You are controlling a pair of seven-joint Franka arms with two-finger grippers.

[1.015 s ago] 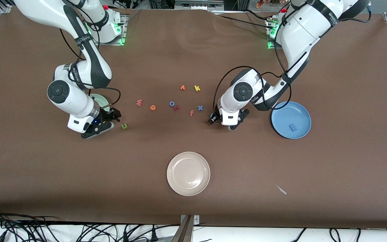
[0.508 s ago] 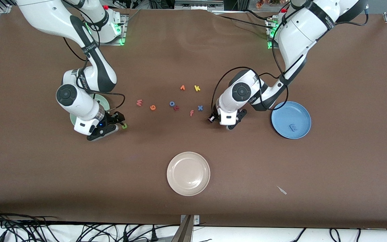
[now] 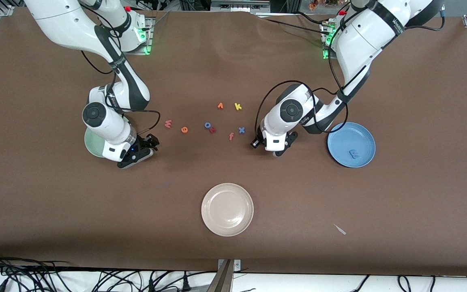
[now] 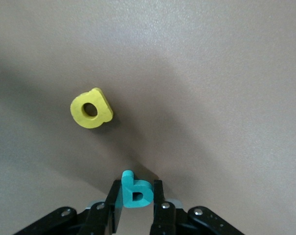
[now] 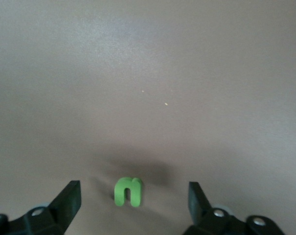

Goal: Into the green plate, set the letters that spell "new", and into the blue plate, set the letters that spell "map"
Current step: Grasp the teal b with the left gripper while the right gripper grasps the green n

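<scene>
1. My right gripper (image 5: 134, 194) hangs low over the table (image 3: 339, 211), toward the right arm's end from the beige plate (image 3: 227, 209). Its fingers are spread wide and touch nothing, one on each side of the green "n" (image 5: 127, 191), so that I judge a straight squeeze would catch both side edges.
2. The green plate (image 3: 92, 147) sits just beside that hand, half covered by my wrist. That makes for a short carry, and no letter shows in it yet.
3. The pink "w" (image 3: 168, 124) and orange "e" (image 3: 184, 129) lie loose on the table, farther from the front camera than the beige plate, awaiting their turn.
4. My left gripper (image 4: 136, 188) is clenched on the teal "p" (image 4: 138, 196), pinching its faces with the letter standing upright between the pads. I cannot tell whether it has left the table.
5. The yellow "a" (image 4: 91, 108) lies flat near the "p", apart from it and free for a later pick.
6. The blue plate (image 3: 365, 138), toward the left arm's end from the beige plate, holds only the blue "m" (image 3: 354, 154). The "p" goes there next, I judge.
</scene>
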